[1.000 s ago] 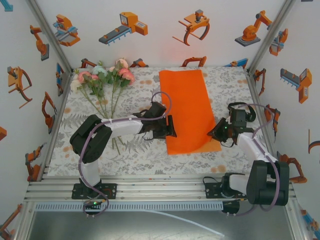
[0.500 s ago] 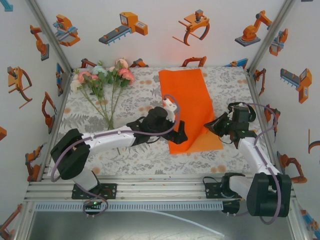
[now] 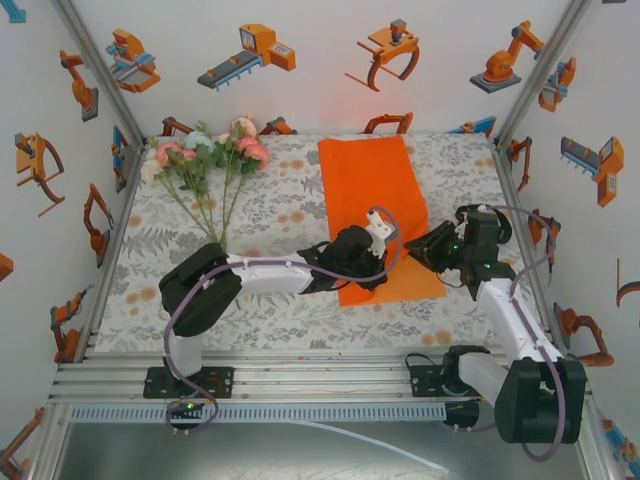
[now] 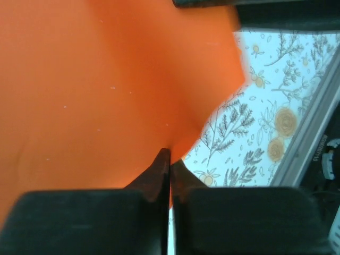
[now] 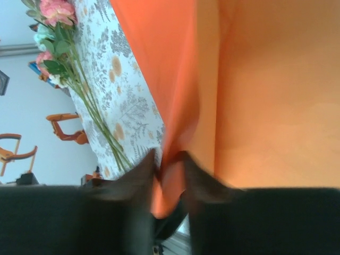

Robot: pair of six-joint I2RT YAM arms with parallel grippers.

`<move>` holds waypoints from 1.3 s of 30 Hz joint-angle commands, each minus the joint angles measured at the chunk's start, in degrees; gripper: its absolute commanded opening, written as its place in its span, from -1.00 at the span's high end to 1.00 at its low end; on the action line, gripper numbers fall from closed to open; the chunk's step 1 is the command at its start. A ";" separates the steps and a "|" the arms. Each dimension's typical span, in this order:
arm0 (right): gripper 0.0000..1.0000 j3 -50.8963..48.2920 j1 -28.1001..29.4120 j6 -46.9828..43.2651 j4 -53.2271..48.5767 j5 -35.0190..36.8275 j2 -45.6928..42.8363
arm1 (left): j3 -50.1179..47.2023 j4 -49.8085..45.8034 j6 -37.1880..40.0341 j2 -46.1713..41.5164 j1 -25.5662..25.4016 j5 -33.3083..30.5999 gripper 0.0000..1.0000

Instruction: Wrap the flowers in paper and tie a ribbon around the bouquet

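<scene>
The orange paper [image 3: 370, 190] lies lengthwise right of the table's middle, its near part lifted and creased. My left gripper [image 3: 372, 275] reaches across to the sheet's near edge. In the left wrist view its jaws meet, shut [image 4: 170, 156] on a pinch of paper [image 4: 106, 79]. My right gripper [image 3: 420, 250] is at the sheet's near right side. Its fingers stand apart [image 5: 169, 159] with a loose fold of paper [image 5: 265, 79] between them. The flowers [image 3: 205, 160] lie at the far left, stems toward me, also seen far off [image 5: 58, 32]. The ribbon lies at the table's right, behind my right gripper.
A floral tablecloth [image 3: 270, 310] covers the table. Printed enclosure walls [image 3: 60, 180] close the left, right and back. An aluminium rail [image 3: 300, 380] runs along the near edge, and a frame bar [image 4: 313, 138] stands at the back right corner.
The left arm swung right from the table's middle to the paper's near edge and shut on it. The right gripper, earlier shut on the paper's corner, has opened.
</scene>
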 commanded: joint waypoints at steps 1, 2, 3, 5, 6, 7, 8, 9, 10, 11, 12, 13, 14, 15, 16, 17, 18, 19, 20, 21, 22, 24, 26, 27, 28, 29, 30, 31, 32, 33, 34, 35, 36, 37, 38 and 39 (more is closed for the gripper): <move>-0.06 4.45 0.25 -4.00 -5.43 4.92 -0.94 | -1.02 0.89 -4.21 -4.90 1.30 -4.54 1.00; -0.14 4.71 0.23 -4.52 -6.80 7.45 -1.55 | -2.65 0.65 -6.51 -6.31 2.09 -7.56 1.00; -0.19 4.39 0.08 -4.64 -7.00 8.91 -2.12 | -3.90 -0.20 -8.69 -7.28 2.82 -10.92 1.00; -0.22 3.20 -0.10 -4.24 -6.89 11.30 -2.58 | -6.86 -1.22 -13.11 -8.61 5.03 -14.31 1.00; -0.20 2.98 -0.12 -4.42 -6.67 11.47 -2.15 | -8.36 -0.41 -14.73 -9.06 6.06 -14.00 1.00; -0.09 2.70 -0.07 -4.72 -6.42 11.25 -1.34 | -10.15 1.06 -16.13 -9.64 6.87 -13.69 1.00; 0.06 2.40 -0.06 -5.06 -5.81 10.65 -0.41 | -11.75 3.10 -16.92 -10.22 7.30 -13.29 1.00; 0.23 1.87 -0.04 -5.24 -4.70 9.58 0.88 | -13.09 5.17 -17.33 -10.84 7.52 -12.90 1.00; 0.39 1.29 -0.03 -5.23 -3.51 8.52 2.41 | -13.80 6.15 -17.59 -11.49 7.54 -12.94 1.00; 0.57 0.90 0.10 -5.27 -2.52 7.93 3.61 | -13.93 6.25 -17.80 -11.87 7.54 -12.96 1.00; 0.75 0.59 0.37 -5.28 -1.29 7.25 5.73 | -14.01 5.88 -18.04 -12.25 7.54 -13.24 1.00; 0.87 0.57 0.80 -5.59 -0.04 6.61 7.87 | -14.24 5.68 -18.41 -12.58 7.54 -13.93 1.00; 0.93 0.57 1.12 -6.15 0.73 6.72 9.71 | -14.59 5.61 -18.81 -13.01 7.54 -14.66 1.00; 0.94 0.57 1.37 -6.48 1.15 7.55 11.77 | -15.19 5.63 -19.25 -13.53 7.54 -15.75 1.00; 0.96 0.54 1.44 -6.64 1.70 8.45 13.76 | -16.00 5.70 -19.66 -14.10 7.54 -16.96 1.00; 0.96 0.25 1.48 -6.83 2.50 9.24 15.33 | -16.65 5.72 -19.99 -14.82 7.56 -17.90 1.00; 0.99 -0.08 1.49 -6.91 3.32 10.43 16.83 | -17.44 5.49 -20.24 -15.77 7.63 -19.19 1.00; 1.00 -0.43 1.49 -6.86 4.01 11.39 18.25 | -18.22 4.88 -20.52 -16.86 7.63 -20.69 1.00; 1.00 -0.78 1.50 -6.86 4.92 11.79 19.44 | -18.85 4.15 -20.90 -17.79 7.58 -22.08 1.00; 1.00 -1.16 1.47 -6.99 5.86 11.97 20.60 | -19.49 2.85 -21.43 -18.90 7.71 -24.03 1.00; 1.00 -1.44 1.46 -6.89 6.33 12.22 21.54 | -19.92 0.70 -22.24 -20.02 7.85 -25.92 1.00; 1.00 -1.76 1.46 -6.37 6.11 13.02 22.91 | -20.95 -1.93 -22.61 -21.53 8.36 -28.29 1.00; 1.00 -1.41 1.46 -6.12 4.13 14.60 23.77 | -22.36 -3.42 -23.02 -22.69 9.37 -30.02 1.00; 1.00 -1.63 1.51 -5.81 3.45 15.17 24.00 | -23.20 -4.06 -23.57 -23.33 10.09 -30.61 1.00; 1.00 -2.02 1.47 -5.40 2.92 15.81 24.03 | -24.20 -4.70 -24.20 -24.05 10.94 -30.86 1.00; 1.00 -2.62 1.51 -5.37 3.07 15.72 23.54 | -24.98 -5.56 -24.91 -24.79 11.71 -31.37 1.00; 1.00 -3.27 1.47 -4.69 2.57 16.06 22.49 | -25.91 -6.95 -26.08 -25.84 12.53 -32.16 1.00; 1.00 -4.33 1.48 -3.67 1.92 16.90 21.01 | -26.78 -8.57 -27.21 -26.94 13.42 -33.15 1.00; 1.00 -5.32 1.46 -2.85 1.63 17.65 19.49 | -27.57 -10.38 -28.19 -27.96 14.11 -34.36 1.00; 1.00 -6.63 1.47 -2.24 1.08 18.70 17.26 | -28.18 -13.24 -29.79 -28.91 14.81 -35.97 1.00; 1.00 -7.70 1.53 -1.53 -0.16 20.17 15.18 | -28.54 -16.47 -31.29 -29.73 15.62 -37.24 1.00; 1.00 -8.74 1.47 -0.84 -0.98 21.09 13.17 | -29.00 -18.28 -32.05 -30.31 16.34 -38.02 1.00; 1.00 -10.01 1.52 -0.32 -1.43 21.65 11.07 | -29.74 -19.35 -32.15 -30.72 17.15 -38.14 1.00; 1.00 -11.10 1.47 0.19 -2.04 21.94 9.22 | -30.51 -20.08 -32.22 -31.19 18.02 -37.81 1.00; 1.00 -11.98 1.48 0.79 -2.66 21.77 7.60 | -31.11 -21.02 -32.76 -31.52 18.89 -37.49 1.00; 1.00 -12.64 1.49 0.95 -3.06 21.41 6.48 | -31.40 -21.99 -33.46 -31.84 19.55 -37.16 0.99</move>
